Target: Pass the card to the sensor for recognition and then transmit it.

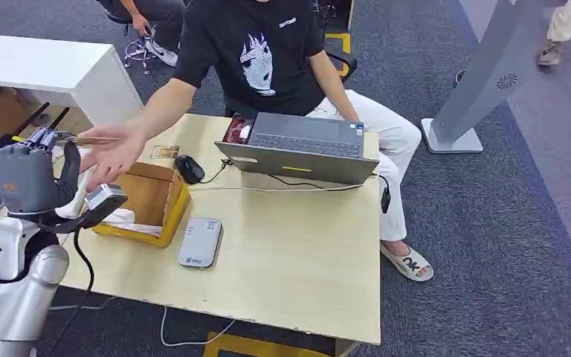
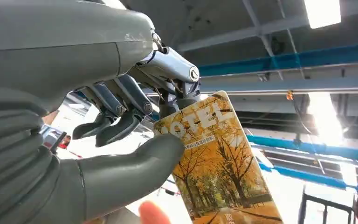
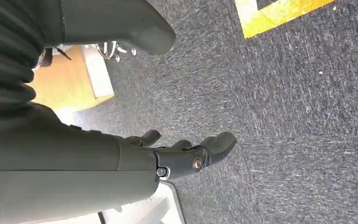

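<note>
One card (image 2: 216,158), printed with autumn trees, is pinched between thumb and fingers of the raised left hand (image 1: 33,175) above the worktop (image 1: 282,253), just beside a person's outstretched hand (image 1: 111,152), while the right hand (image 3: 186,154) is held loosely spread, grasping nothing, over the carpet (image 3: 284,116).

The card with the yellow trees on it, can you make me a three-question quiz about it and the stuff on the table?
1. Where is the white flat card reader?
A. on the light wooden table
B. on the floor
C. on the grey open laptop

2. What colour are the trees on the rectangular hotel card?
A. blue
B. yellow-orange
C. pink

3. What is the robot's left hand doing?
A. hanging empty
B. pressing the laptop
C. holding the card

Answers: 1 A, it lies flat on the tabletop beside the yellow-edged box. 2 B, the left wrist view shows autumn foliage. 3 C, thumb and fingers pinch the card's edge.
</note>
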